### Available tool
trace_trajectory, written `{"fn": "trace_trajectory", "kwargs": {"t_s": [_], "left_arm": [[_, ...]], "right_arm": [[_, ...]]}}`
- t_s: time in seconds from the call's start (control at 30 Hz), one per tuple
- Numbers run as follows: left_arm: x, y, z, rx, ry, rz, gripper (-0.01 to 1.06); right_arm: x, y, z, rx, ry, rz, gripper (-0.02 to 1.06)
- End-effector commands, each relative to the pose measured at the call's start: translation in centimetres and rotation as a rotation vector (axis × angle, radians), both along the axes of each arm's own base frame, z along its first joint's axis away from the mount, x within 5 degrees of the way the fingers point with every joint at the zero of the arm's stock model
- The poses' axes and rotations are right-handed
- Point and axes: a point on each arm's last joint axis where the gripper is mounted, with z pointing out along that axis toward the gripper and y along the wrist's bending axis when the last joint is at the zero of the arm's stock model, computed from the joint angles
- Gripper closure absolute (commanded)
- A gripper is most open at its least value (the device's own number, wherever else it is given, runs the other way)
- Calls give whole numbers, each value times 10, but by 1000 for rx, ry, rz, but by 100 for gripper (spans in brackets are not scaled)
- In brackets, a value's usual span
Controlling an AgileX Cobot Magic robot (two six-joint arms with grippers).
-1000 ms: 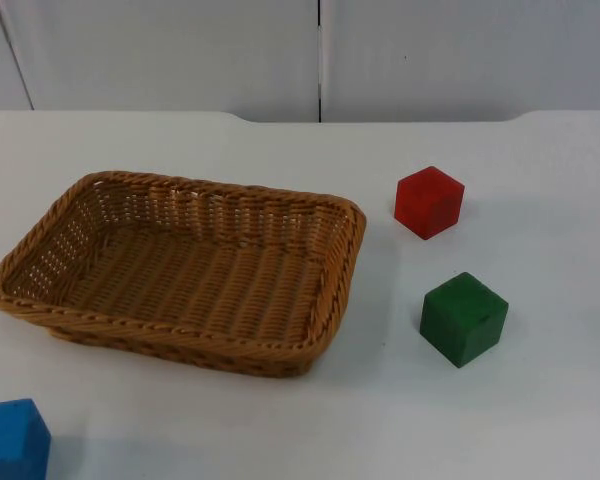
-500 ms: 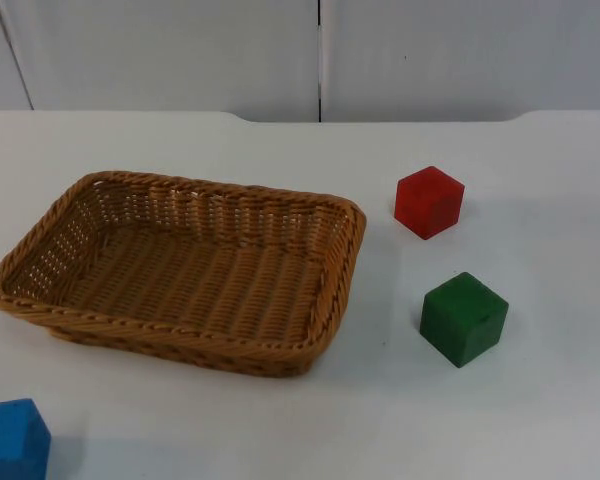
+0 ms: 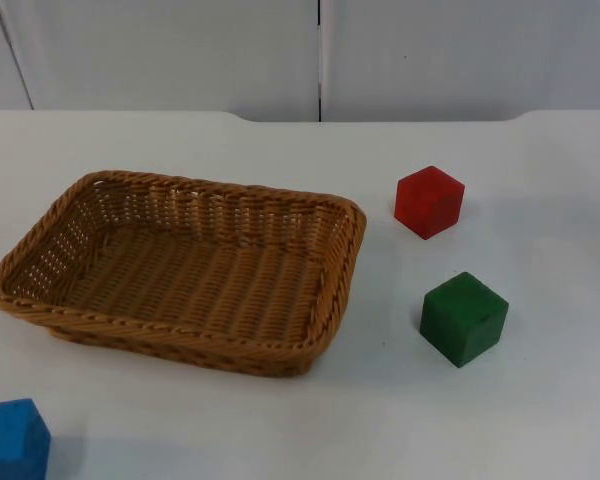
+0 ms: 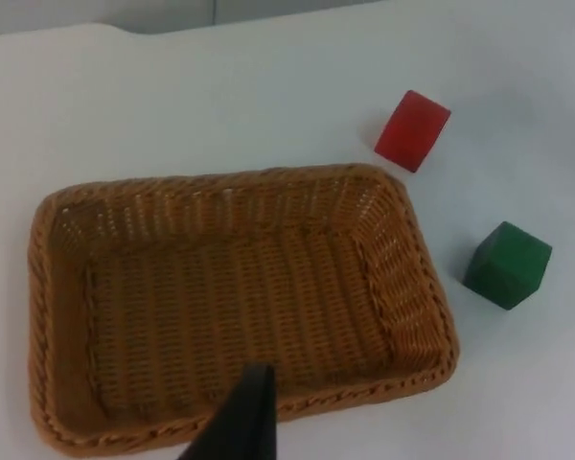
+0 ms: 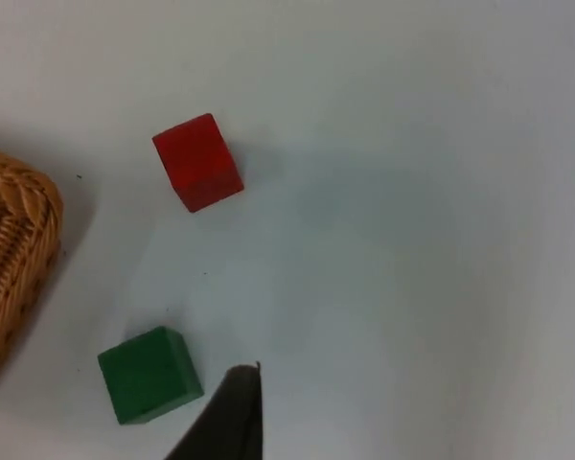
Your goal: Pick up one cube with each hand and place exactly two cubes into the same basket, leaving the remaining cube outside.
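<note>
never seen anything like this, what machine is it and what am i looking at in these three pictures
This is a two-armed robot at a white table. One picture comes from a fixed camera looking down and forward onto the table. The other two come from cameras on each arm's wrist; the black shape at their lower edge is a fingertip, of the left gripper and the right gripper.

On the table lie an empty wicker basket, a red cube and a green cube to its right, and a blue cube near the front left edge. Nothing is held; all three cubes are outside the basket.
</note>
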Motion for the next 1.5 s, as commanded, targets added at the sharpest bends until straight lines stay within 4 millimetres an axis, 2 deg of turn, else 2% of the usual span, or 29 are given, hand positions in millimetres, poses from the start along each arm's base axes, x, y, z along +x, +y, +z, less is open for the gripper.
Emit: {"fn": "trace_trajectory", "kwargs": {"t_s": [0.0,0.13,0.37,0.67,0.7,0.83,0.87,1.03,1.07,1.17,1.2,1.37,1.4,1.47], "left_arm": [[6,-4,2,-31,-10,-28,0],[16,-12,0,-53,-13,-73,0],[32,-45,-13,-14,-27,-185,0],[52,-98,-43,33,1,-297,0],[52,-98,-43,33,1,-297,0],[62,-122,-48,78,30,-366,0],[62,-122,-48,78,30,-366,0],[75,-161,-51,163,36,-429,0],[75,-161,-51,163,36,-429,0],[78,-183,-59,192,57,-454,0],[78,-183,-59,192,57,-454,0],[82,-214,-87,288,86,-514,0],[82,-214,-87,288,86,-514,0],[83,-223,-99,317,88,-533,0]], "right_arm": [[8,1,1,9,-5,17,-1],[23,3,0,8,12,19,-1],[47,11,5,-1,7,44,-1],[70,54,7,-31,-21,195,-1],[70,54,7,-31,-21,195,-1],[85,68,0,-43,-8,235,-1],[85,68,0,-43,-8,235,-1],[105,78,-24,-72,52,257,-1],[105,78,-24,-72,52,257,-1],[117,85,-45,-82,88,281,-1],[117,85,-45,-82,88,281,-1],[131,96,-73,-93,109,301,-1],[131,96,-73,-93,109,301,-1],[134,103,-82,-93,116,320,-1]]}}
